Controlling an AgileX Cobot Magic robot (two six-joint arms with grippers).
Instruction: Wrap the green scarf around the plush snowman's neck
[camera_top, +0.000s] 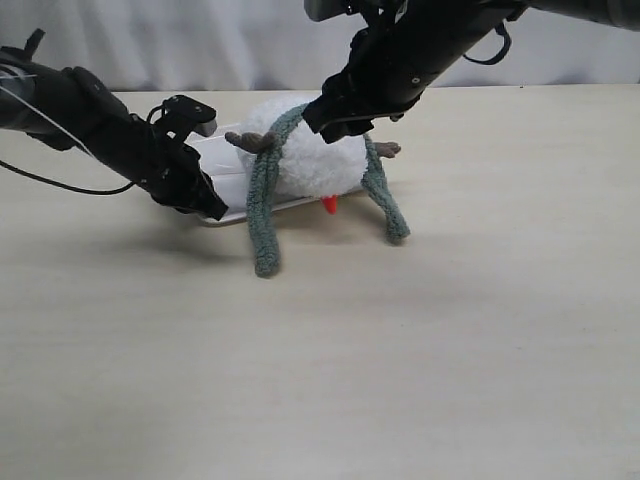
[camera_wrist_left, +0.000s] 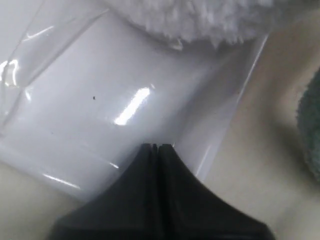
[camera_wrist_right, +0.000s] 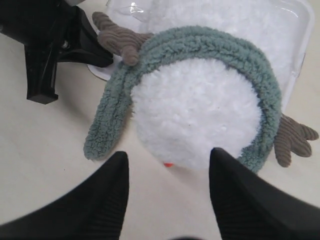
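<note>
The fuzzy teal-green scarf (camera_top: 264, 195) is being supported across the neck of the fluffy white plush snowman (camera_top: 320, 165), ends trailing nearward, beneath the open, empty right gripper (camera_wrist_right: 169, 155); the shut left gripper (camera_wrist_left: 157, 147) is sitting farther left.

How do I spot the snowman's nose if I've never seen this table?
On the table, a fluffy white plush snowman lies tipped over with the green scarf draped across it. Low on the white fluff, between the scarf's two hanging ends, pokes the nose. It is the only bright orange-red bit; the twig arms nearby are brown.
</note>
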